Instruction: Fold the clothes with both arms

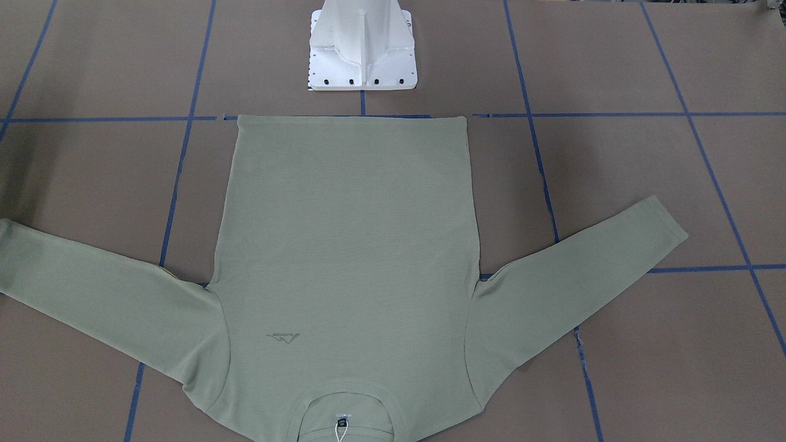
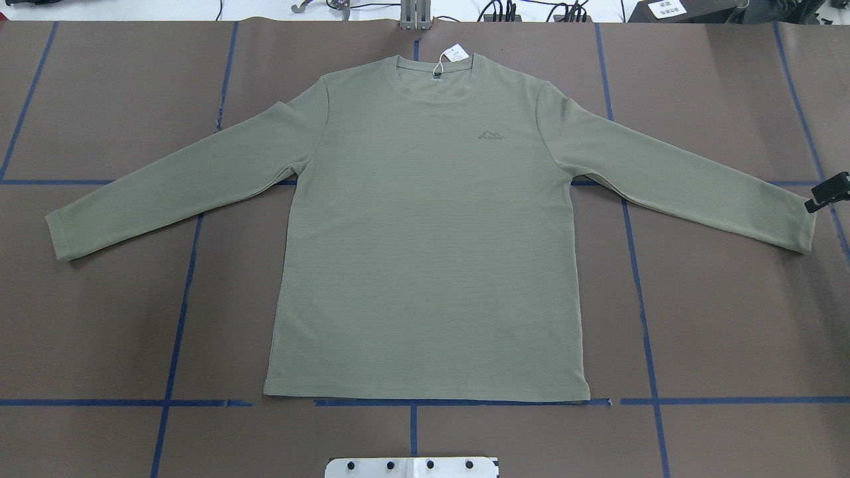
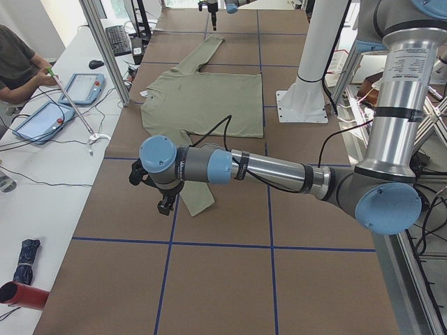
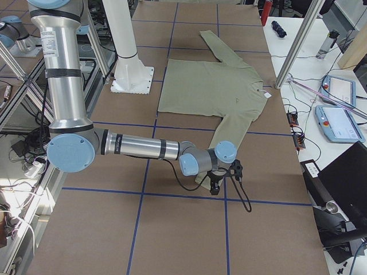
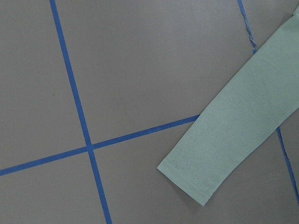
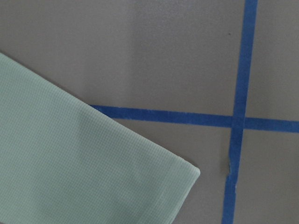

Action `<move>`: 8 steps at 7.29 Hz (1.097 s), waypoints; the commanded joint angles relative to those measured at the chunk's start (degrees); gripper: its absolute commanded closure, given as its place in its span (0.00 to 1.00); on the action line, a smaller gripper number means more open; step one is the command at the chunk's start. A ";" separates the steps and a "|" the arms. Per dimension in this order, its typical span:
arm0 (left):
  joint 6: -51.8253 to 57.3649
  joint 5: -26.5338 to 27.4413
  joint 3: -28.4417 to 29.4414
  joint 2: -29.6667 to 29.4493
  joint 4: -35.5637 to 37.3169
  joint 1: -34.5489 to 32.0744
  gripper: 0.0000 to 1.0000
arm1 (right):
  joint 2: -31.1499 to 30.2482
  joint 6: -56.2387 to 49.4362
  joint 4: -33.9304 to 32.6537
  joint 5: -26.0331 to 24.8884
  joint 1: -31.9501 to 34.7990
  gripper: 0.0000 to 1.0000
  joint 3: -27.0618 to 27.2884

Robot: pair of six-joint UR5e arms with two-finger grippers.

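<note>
The sage-green shirt [image 2: 425, 232] lies flat and face up on the table, both sleeves spread out, neck away from the robot. Its white hang tag [image 2: 453, 53] sits at the neck and the logo [image 2: 490, 136] on the chest. My left gripper [image 3: 165, 204] hangs well above the left sleeve's cuff [image 5: 205, 172]; it is open. My right gripper [image 4: 215, 188] hangs over the right sleeve's cuff [image 6: 93, 172]; only a black part of it [image 2: 827, 192] shows at the overhead view's right edge, and its jaws are open. Neither wrist view shows fingers.
The white base block [image 1: 362, 61] stands just behind the shirt's hem. Blue tape lines [image 2: 179, 299] grid the brown table. A seated operator [image 3: 17, 66] with a stick and tablets [image 3: 84, 87] is at the side table; more tablets [image 4: 338, 123] lie there.
</note>
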 commanded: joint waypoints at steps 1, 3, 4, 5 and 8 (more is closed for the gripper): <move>-0.36 0.17 3.02 -0.05 -5.50 0.13 0.00 | 3.48 6.46 2.16 -0.63 -1.73 0.10 -5.52; -0.36 0.17 2.94 -0.05 -5.60 0.21 0.00 | 4.11 6.85 2.16 -1.86 -1.83 0.18 -7.03; -0.36 0.08 3.02 -0.05 -5.60 0.21 0.00 | 4.20 6.85 2.16 -1.86 -1.83 0.20 -7.39; -0.36 0.08 2.76 -0.05 -5.51 0.21 0.00 | 3.85 6.85 2.16 -1.86 -1.74 0.24 -7.56; -0.45 0.17 2.67 -0.13 -5.51 0.21 0.00 | 3.32 6.94 2.07 -1.86 -1.74 1.00 -7.48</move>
